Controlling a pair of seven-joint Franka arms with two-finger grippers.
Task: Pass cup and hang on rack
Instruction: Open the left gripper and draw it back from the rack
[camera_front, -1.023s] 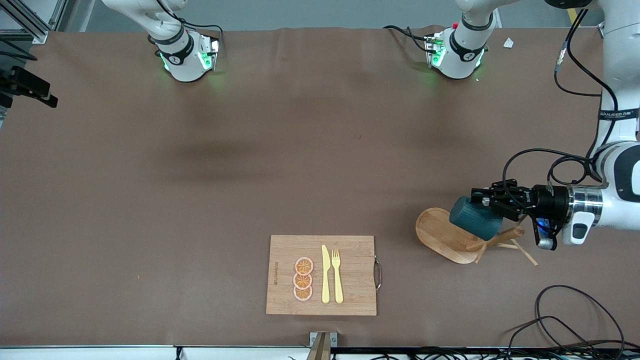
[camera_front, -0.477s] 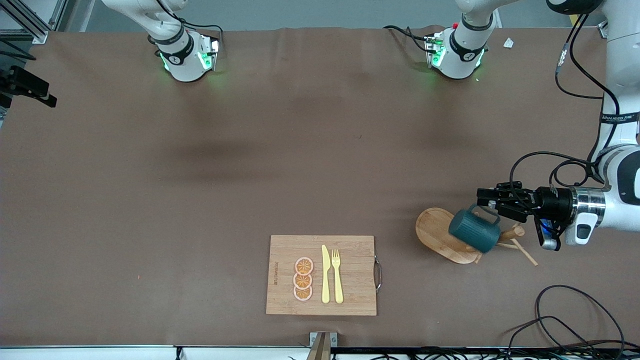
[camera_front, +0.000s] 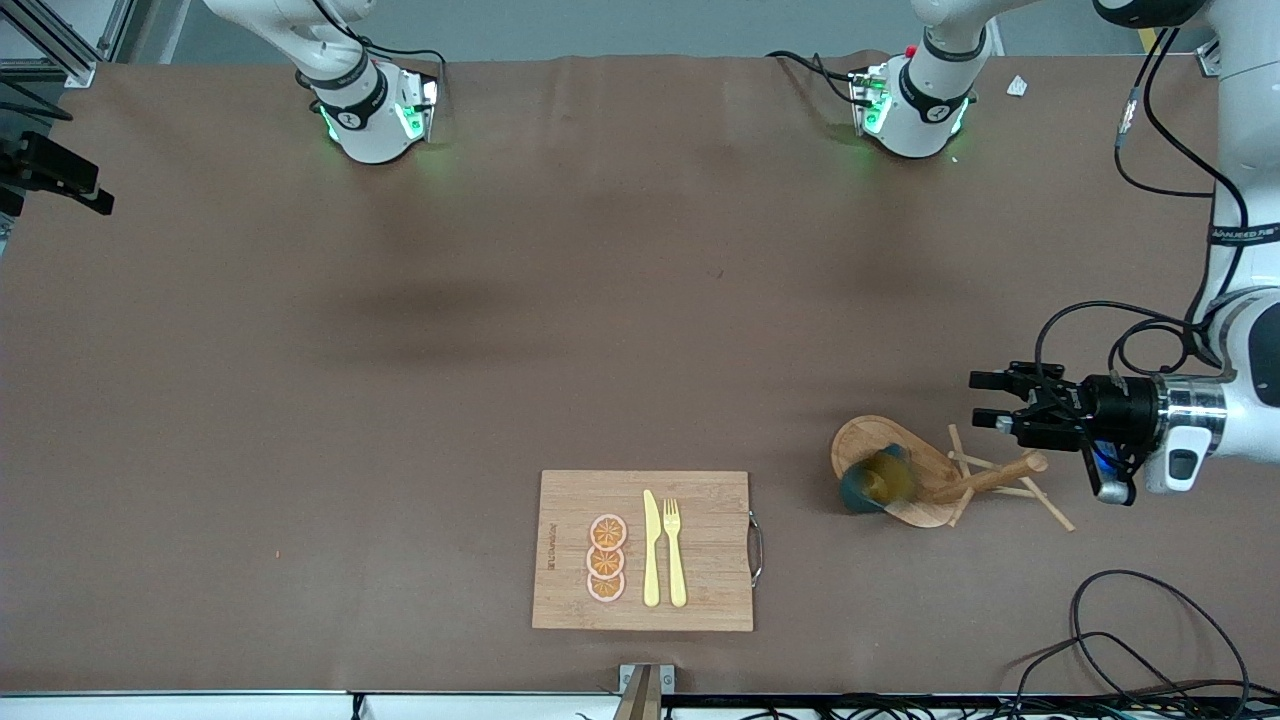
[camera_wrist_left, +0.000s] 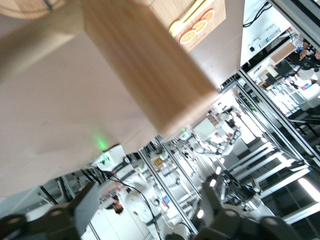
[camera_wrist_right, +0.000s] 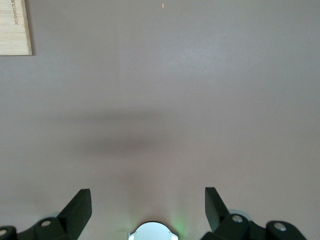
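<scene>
The cup (camera_front: 874, 481) shows blurred, yellow inside facing up, at the edge of the rack's oval base (camera_front: 865, 441) that is nearer the front camera; it is off the pegs. The rack (camera_front: 985, 473) stands toward the left arm's end of the table, and its post (camera_wrist_left: 140, 75) fills the left wrist view. My left gripper (camera_front: 982, 397) hangs open and empty beside the post's top, clear of the cup; in the left wrist view the left gripper (camera_wrist_left: 150, 200) has nothing between its fingers. My right gripper (camera_wrist_right: 147, 200) is open and empty over bare table.
A wooden cutting board (camera_front: 715, 540) with orange slices, a yellow knife and a fork lies near the table's front edge. Loose black cables (camera_front: 1150, 620) lie toward the left arm's end, nearer the front camera. A corner of the board (camera_wrist_right: 14, 27) shows in the right wrist view.
My left gripper opened, let go of the cup and drew back toward the left arm's end. The cup dropped from beside the post down to the rack's base.
</scene>
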